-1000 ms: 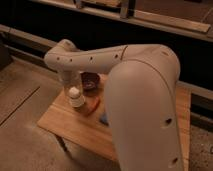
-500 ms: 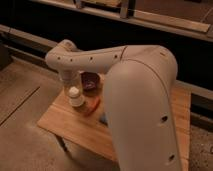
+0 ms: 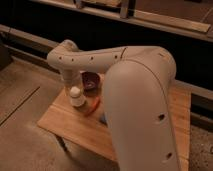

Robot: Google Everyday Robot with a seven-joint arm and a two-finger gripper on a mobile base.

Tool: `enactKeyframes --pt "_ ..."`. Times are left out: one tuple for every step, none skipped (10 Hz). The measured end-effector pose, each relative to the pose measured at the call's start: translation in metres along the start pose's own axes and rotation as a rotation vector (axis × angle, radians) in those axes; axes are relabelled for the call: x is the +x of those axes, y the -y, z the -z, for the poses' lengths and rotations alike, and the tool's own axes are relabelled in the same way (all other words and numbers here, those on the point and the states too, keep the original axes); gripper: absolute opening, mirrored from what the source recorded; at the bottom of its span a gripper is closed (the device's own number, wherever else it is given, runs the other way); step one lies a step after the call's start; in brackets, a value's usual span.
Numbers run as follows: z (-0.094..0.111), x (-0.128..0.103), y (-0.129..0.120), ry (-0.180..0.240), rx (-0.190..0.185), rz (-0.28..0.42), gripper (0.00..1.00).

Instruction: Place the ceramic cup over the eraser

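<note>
The small white ceramic cup (image 3: pixel 75 97) stands upside down on the wooden table (image 3: pixel 70 125), its narrower base on top. My gripper (image 3: pixel 72 85) comes down from the arm's bend and is high above the table. The forearm does not hide the gripper. I cannot pick out the eraser. It may be under the cup or behind the arm.
A dark purple bowl (image 3: pixel 91 81) sits just behind and right of the cup. An orange object (image 3: pixel 93 106) lies to the cup's right, and a bluish one (image 3: pixel 102 118) peeks out by my arm. My large white arm (image 3: pixel 137 110) hides the table's right half.
</note>
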Motion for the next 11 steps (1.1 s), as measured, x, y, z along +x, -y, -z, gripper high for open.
enactKeyframes --pt "-0.0015 -0.0004 -0.0012 -0.003 -0.001 0.003 0.0" --pt "-0.0026 -0.0008 -0.0026 -0.005 -0.003 0.006 0.0" --pt "-0.0038 -0.0011 -0.0039 -0.007 -0.004 0.008 0.0" --pt "-0.005 -0.0016 -0.0058 -0.009 -0.008 0.009 0.0" --pt "-0.0057 -0.0016 -0.0061 -0.013 -0.008 0.008 0.03" --pt "-0.006 -0.0019 -0.0059 -0.013 -0.008 0.007 0.07" --pt "-0.0059 -0.0022 -0.0064 -0.014 -0.01 0.006 0.19" --pt "-0.0055 -0.0025 -0.0064 -0.014 -0.01 0.005 0.27" --pt "-0.0047 -0.0028 -0.0064 -0.013 -0.01 0.005 0.39" --pt "-0.0033 -0.0034 -0.0064 -0.011 -0.009 0.003 0.49" --pt "-0.002 -0.0037 -0.006 -0.009 -0.008 0.0 0.6"
